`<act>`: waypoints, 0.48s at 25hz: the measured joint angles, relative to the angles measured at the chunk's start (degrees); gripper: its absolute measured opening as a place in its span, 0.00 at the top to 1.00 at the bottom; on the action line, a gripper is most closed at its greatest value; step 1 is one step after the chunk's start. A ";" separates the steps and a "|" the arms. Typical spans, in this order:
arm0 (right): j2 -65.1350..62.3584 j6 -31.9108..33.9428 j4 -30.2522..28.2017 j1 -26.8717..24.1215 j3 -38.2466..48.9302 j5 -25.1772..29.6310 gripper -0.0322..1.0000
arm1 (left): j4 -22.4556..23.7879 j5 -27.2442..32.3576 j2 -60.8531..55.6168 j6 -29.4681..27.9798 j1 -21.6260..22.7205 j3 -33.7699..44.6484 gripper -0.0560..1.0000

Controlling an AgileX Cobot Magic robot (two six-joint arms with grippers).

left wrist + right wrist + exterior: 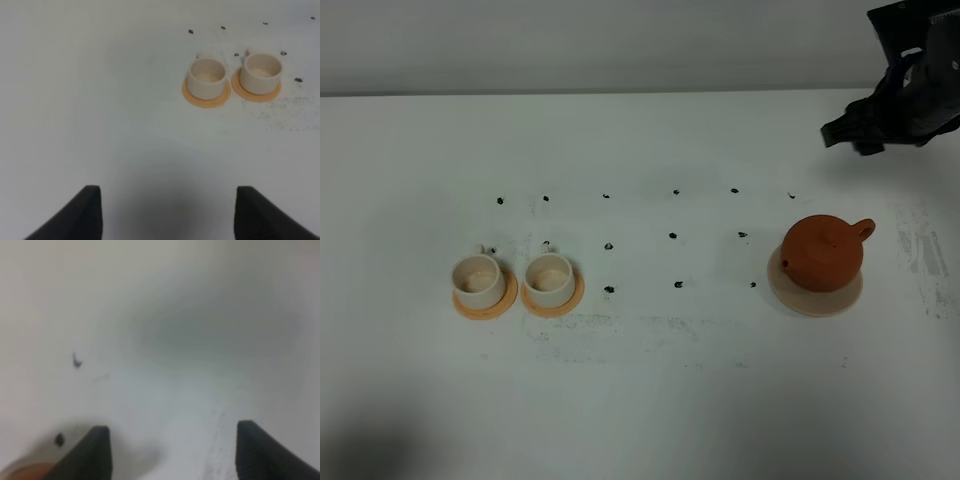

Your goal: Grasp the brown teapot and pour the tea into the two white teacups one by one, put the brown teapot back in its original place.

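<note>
The brown teapot [823, 251] stands on its pale beige saucer [815, 293] at the right of the table, handle toward the back right. Two white teacups [479, 279] [550, 277] sit on orange saucers at the left; they also show in the left wrist view [206, 78] [260, 73]. My right gripper [855, 133] hovers open above the table behind the teapot; its view [172, 450] shows bare table between the fingers and a brown edge [30, 472] at one corner. My left gripper [167, 212] is open and empty, well short of the cups; it is out of the exterior view.
Small black marks [672, 236] dot the white table in rows between the cups and the teapot. Two orange saucers [486, 302] [554, 299] lie under the cups. Scuffed grey smudges [620, 325] run along the table in front of the marks.
</note>
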 joint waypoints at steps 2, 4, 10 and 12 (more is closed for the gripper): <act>-2.92 0.21 0.00 -1.58 5.67 -4.93 0.44 | 0.00 0.00 0.00 0.00 0.00 0.00 0.40; -4.30 1.06 0.23 -2.99 10.28 -7.62 0.44 | 0.00 0.00 0.00 0.05 0.00 0.00 0.40; -2.14 1.86 1.26 -4.07 13.57 -10.31 0.44 | 0.00 0.00 0.00 0.05 0.00 0.00 0.40; -0.85 2.16 1.51 -4.07 13.57 -11.77 0.44 | 0.00 0.00 0.00 0.05 0.00 0.00 0.40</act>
